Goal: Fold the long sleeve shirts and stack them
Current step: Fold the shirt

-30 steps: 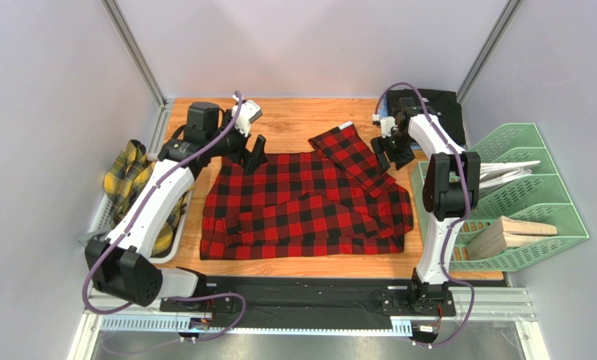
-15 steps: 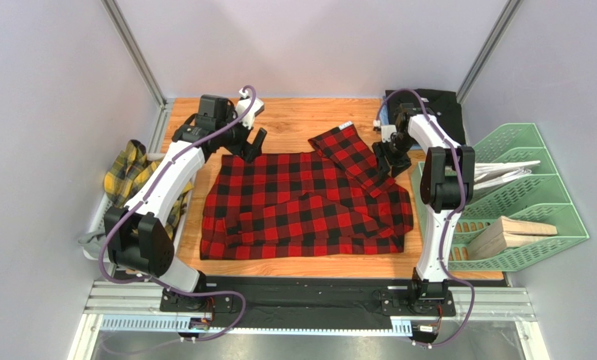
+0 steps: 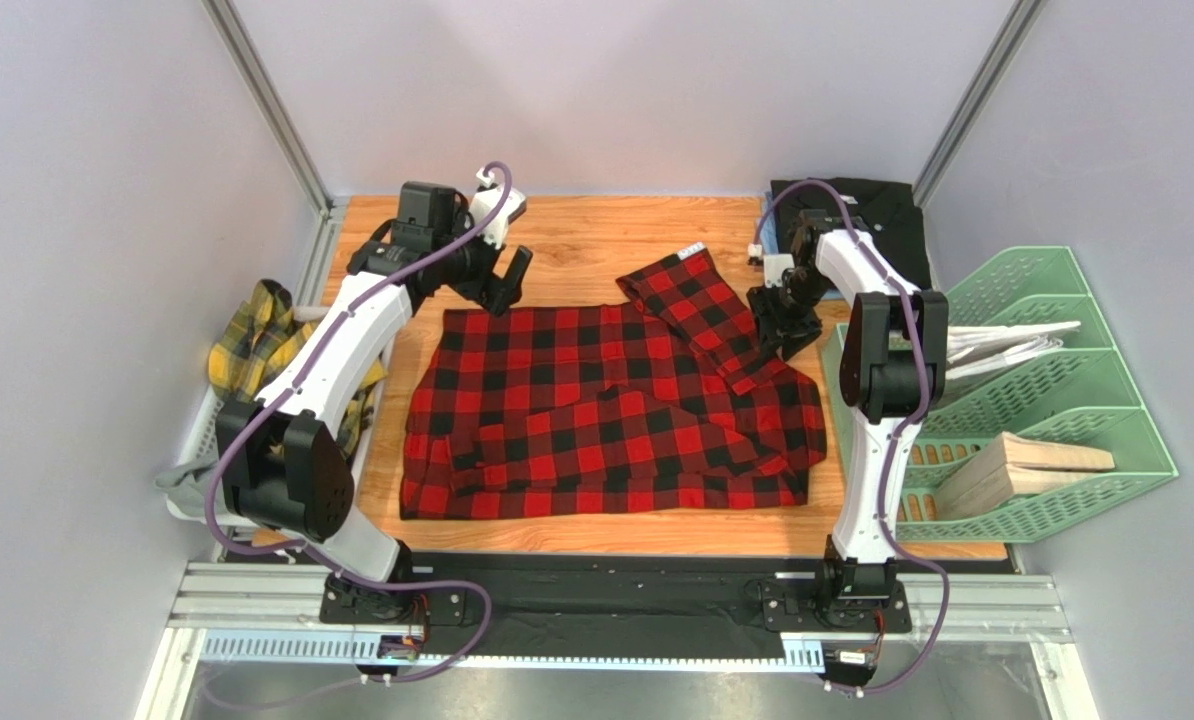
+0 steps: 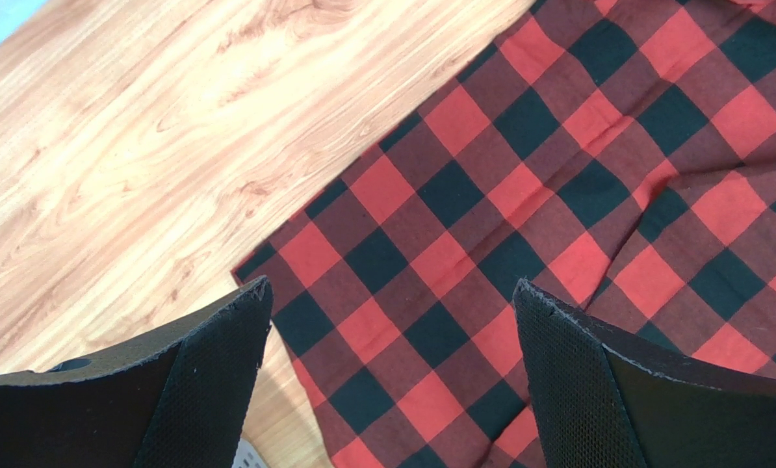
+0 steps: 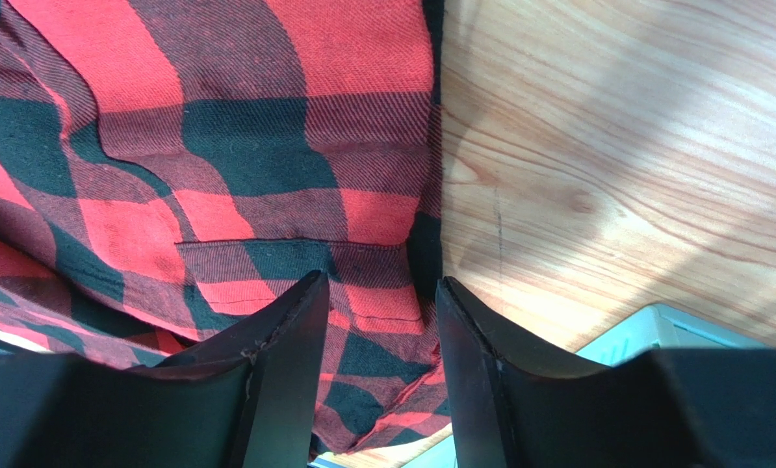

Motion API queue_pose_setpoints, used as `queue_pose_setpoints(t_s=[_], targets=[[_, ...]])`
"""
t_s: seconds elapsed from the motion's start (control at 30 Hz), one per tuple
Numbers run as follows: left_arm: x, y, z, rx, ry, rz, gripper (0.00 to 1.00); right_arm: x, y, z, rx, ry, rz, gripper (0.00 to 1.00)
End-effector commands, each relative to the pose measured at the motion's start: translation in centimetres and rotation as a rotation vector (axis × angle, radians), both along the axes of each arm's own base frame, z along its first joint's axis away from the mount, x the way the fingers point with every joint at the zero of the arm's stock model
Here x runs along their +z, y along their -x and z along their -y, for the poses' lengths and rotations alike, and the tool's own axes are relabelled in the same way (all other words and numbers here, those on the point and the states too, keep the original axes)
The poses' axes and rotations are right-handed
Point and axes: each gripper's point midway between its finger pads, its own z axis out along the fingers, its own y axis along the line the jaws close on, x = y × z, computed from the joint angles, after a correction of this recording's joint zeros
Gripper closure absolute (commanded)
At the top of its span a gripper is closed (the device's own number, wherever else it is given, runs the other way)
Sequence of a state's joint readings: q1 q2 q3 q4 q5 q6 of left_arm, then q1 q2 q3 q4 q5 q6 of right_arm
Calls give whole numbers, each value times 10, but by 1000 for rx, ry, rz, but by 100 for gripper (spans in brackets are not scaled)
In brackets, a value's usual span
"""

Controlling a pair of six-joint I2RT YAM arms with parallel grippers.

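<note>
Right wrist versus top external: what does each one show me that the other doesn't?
Only right wrist: the right gripper straddling the red-and-black shirt at its edge, cloth between the jaws. Only top external: the yellow plaid shirt at the left edge, the black shirt in the far right corner, the left gripper. Both: that red-and-black shirt on the wooden table.

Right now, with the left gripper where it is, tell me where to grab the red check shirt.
Take the red check shirt by its far-left corner, which lies flat under the open left gripper. Coming straight down looks best, one finger on the bare table beside the edge, so it can slip under the cloth.
</note>
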State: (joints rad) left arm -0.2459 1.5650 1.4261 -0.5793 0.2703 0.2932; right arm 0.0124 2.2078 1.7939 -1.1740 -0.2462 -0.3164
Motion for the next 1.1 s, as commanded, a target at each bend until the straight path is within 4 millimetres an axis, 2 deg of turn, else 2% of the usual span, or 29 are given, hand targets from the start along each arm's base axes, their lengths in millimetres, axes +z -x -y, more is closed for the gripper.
queue_pose_setpoints(t_s=[0.0,0.17,0.27,0.3,0.43,0.7,0.8,0.83,0.87,0.9,1.07], targets=[[16,-8,0,7,22,45,3,13,-10,3,-13,17,44,50],[15,-8,-3,12,14,43,3,9,-5,-1,-18,-9,25,62],[12,-9,-4,16,13,37,3,8,-3,-1,-14,-9,18,74],[11,-10,-5,20,13,35,3,9,-4,-2,-14,-11,23,84],[9,-10,-5,23,15,27,3,29,-10,-2,-14,-19,75,99],[-3,-18,-9,25,-3,6,3,93,-10,-23,-10,-143,192,100],[-25,-28,-11,-56,-99,-56,9,120,-8,-29,-38,-248,239,100],[-37,-23,-16,-76,-136,-122,12,130,-8,-39,-29,-308,252,100],[-44,-36,-17,-127,-176,-125,16,139,-7,-43,-25,-338,268,100],[-50,-40,-19,-144,-201,-140,23,153,-8,-46,-44,-362,296,100],[-84,-67,-37,-243,-345,-171,34,206,-12,-69,-46,-529,388,100]])
